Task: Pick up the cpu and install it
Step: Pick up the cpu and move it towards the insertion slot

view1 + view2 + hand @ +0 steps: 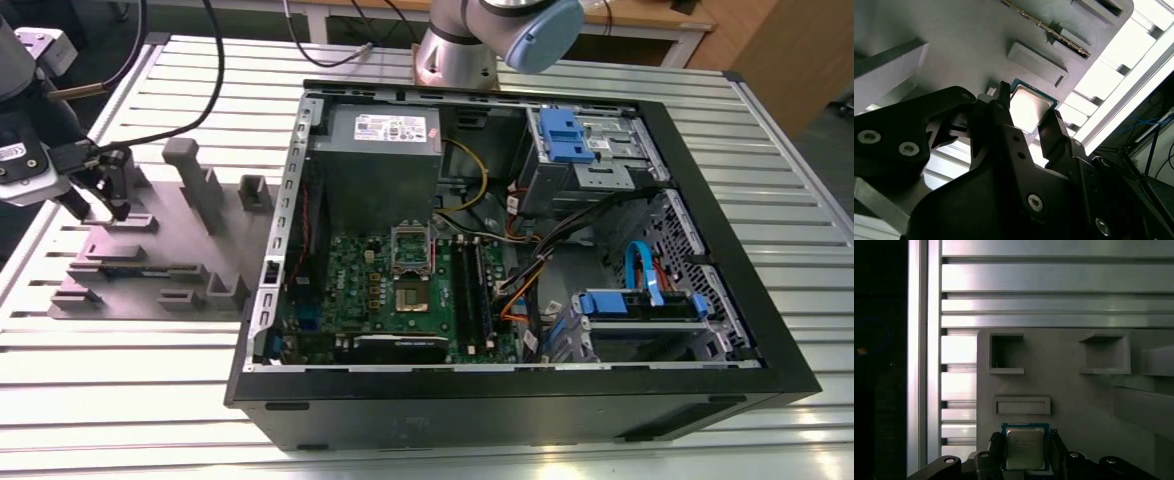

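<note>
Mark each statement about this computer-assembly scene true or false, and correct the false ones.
1. The gripper is over the grey tray at the exterior view's left. True.
2. The cpu sits on the motherboard. False: both wrist views show it at the gripper, over the grey tray.
3. The computer case lies open with its motherboard showing. True.
4. The case rests on a wooden table. False: the table is ribbed metal.
5. The drive brackets in the case are red. False: they are blue.
</note>
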Robot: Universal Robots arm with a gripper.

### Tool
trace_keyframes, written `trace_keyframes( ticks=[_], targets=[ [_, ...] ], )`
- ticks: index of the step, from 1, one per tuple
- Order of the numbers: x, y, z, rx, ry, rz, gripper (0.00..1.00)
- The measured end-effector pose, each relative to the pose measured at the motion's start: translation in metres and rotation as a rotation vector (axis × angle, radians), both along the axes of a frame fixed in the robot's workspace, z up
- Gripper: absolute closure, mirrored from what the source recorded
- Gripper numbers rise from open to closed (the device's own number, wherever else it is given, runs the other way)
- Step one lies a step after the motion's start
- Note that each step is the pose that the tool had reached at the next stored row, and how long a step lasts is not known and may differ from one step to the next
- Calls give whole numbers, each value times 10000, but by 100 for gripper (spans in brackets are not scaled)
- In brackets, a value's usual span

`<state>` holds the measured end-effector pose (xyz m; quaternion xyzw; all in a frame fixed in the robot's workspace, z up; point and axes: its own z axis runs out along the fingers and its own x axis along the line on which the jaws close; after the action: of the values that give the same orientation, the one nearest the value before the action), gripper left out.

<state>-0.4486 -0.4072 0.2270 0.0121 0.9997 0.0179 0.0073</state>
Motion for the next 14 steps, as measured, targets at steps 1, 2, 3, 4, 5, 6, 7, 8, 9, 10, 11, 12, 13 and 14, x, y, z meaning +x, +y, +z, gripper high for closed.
trace_keyframes(
  ticks=[1,2,3,4,5,6,7,8,9,10,11,12,13,14],
  targets=[
    [0,0,3,0,0,0,53],
    [0,0,6,0,1,0,53],
    [0,0,8,0,0,0,53],
    [0,0,9,0,0,0,53],
    [0,0,9,1,-2,0,53],
    [0,0,11,1,-2,0,53],
    [0,0,14,-1,0,0,53],
    [0,0,16,-1,0,0,53],
    [0,0,21,-2,3,0,53],
    [0,0,26,-1,2,0,53],
    [0,0,29,0,0,0,53],
    [0,0,34,-1,1,0,53],
    [0,0,39,-1,1,0,53],
    [0,0,43,0,0,0,53]
  ],
)
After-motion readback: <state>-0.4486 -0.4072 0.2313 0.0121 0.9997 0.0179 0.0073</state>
